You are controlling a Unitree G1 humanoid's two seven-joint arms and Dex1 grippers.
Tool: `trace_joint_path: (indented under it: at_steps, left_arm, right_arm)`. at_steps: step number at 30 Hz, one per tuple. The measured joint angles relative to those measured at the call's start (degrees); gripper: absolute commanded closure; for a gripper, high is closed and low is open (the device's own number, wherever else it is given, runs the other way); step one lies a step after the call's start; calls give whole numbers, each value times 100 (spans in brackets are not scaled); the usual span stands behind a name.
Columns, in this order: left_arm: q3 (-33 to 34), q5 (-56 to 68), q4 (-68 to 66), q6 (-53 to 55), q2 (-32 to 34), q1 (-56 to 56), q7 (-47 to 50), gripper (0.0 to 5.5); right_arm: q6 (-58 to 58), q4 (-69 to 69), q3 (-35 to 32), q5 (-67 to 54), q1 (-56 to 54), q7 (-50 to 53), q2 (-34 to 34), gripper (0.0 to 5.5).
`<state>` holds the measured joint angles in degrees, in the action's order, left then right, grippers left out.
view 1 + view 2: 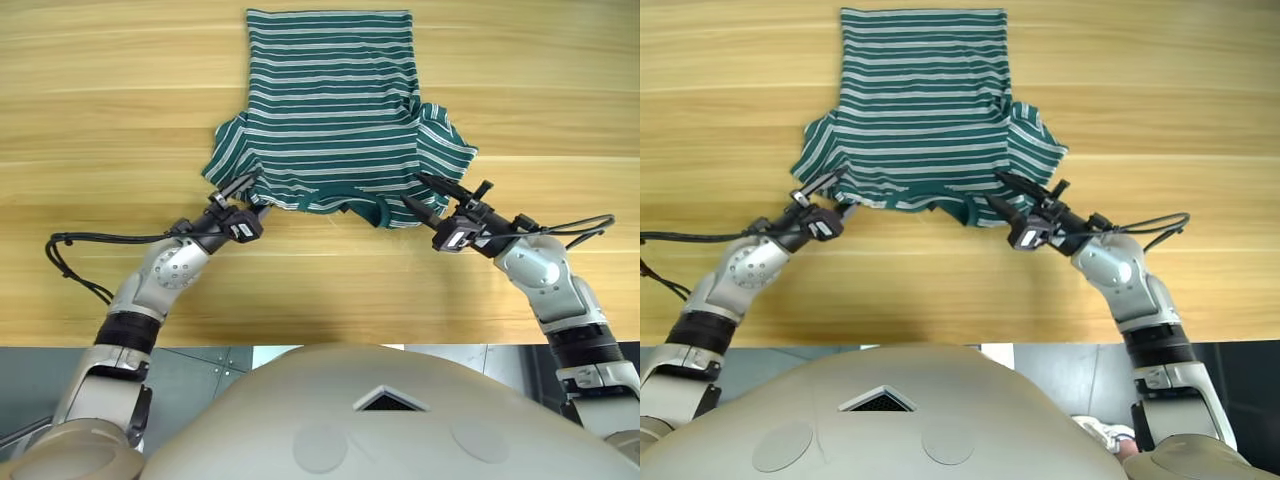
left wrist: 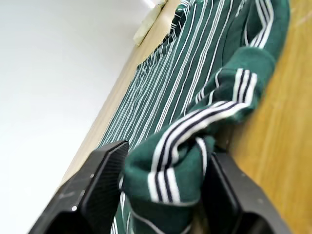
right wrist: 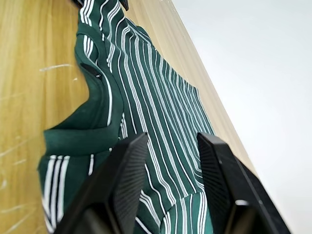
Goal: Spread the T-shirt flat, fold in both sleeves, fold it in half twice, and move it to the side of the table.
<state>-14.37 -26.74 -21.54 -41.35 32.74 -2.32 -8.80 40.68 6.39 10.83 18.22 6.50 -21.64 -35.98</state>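
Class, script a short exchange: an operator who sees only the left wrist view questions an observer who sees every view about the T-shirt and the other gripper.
Operator: My left gripper is part open around striped cloth. Where is the other gripper?
Observer: The right gripper is open over the T-shirt's near edge, just right of the collar.
Operator: Is the shirt lying flat?
Observer: Its body lies flat on the table, but the right sleeve is rumpled.

Tally: one striped T-shirt (image 1: 330,100) is counted. One wooden table (image 1: 560,90) is noted. Two grippers are recorded: left gripper (image 1: 252,195), right gripper (image 1: 413,188). Two fingers (image 3: 129,180) are counted on each.
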Motion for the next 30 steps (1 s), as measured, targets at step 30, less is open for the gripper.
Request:
trace_joint_path:
  at_steps: [30]
  left_arm:
    - [763,2388,315,-788,173,-494,-831,305]
  right_arm:
    - [380,1573,312,823,-1106,740,298,364]
